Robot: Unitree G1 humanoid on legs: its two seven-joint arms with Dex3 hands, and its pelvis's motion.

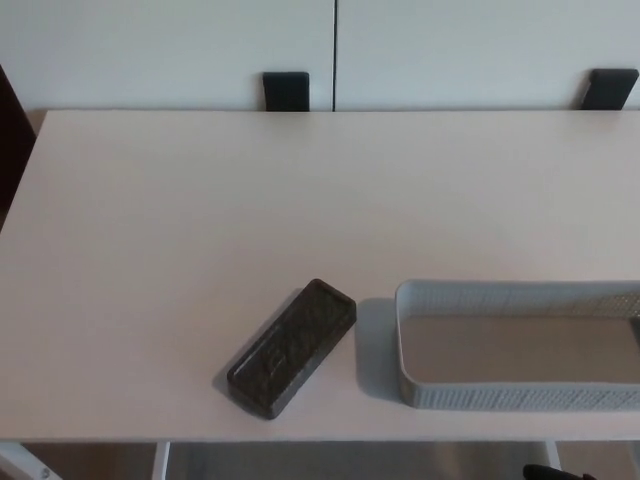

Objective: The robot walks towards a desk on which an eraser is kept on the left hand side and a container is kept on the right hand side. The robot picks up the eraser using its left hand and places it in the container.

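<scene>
A dark, speckled rectangular eraser (291, 347) lies flat and diagonal on the white desk (200, 200), near the front edge and a little left of centre. Just to its right stands a pale grey, perforated rectangular container (500, 397). It has something dark inside and runs off the picture's right edge. A narrow gap separates the eraser's upper corner from the container's left wall. Neither of my hands shows over the desk.
Two small black objects stand at the desk's far edge against a white wall. A small dark sliver (548, 472) shows below the front edge at the bottom right; I cannot tell what it is. The desk's left edge borders something dark.
</scene>
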